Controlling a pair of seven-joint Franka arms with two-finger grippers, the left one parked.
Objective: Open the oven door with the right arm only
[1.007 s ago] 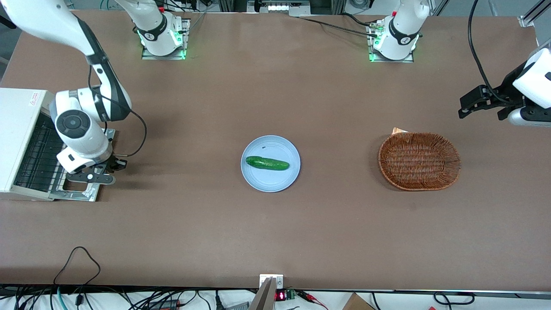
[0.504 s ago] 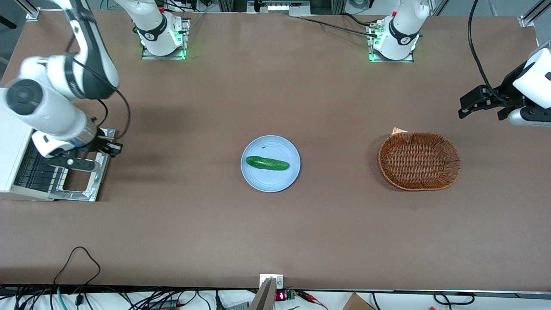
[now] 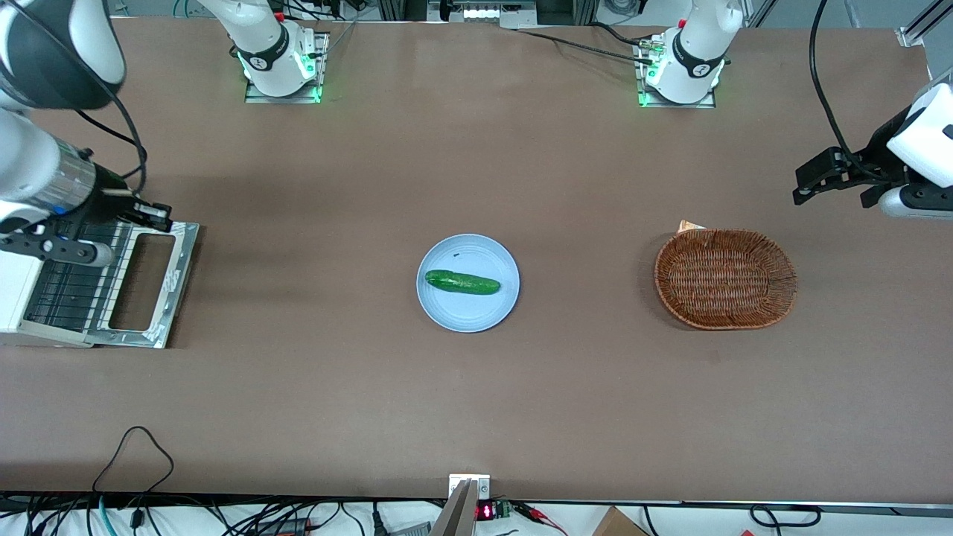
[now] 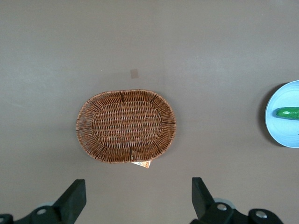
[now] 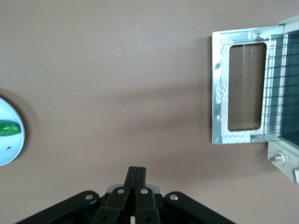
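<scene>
The oven door lies folded down flat on the table in front of the white toaster oven, at the working arm's end. Its silver frame and window also show in the right wrist view. The wire rack inside shows. The right arm is raised above the oven. My gripper hangs over the door's corner farther from the front camera, clear of it. Its fingers are pressed together and hold nothing.
A light blue plate with a green cucumber sits mid-table; its rim shows in the right wrist view. A brown wicker basket stands toward the parked arm's end and shows in the left wrist view.
My gripper has lifted off the door's outer edge and moved up, farther from the front camera and toward the oven. The door has stayed flat and open.
</scene>
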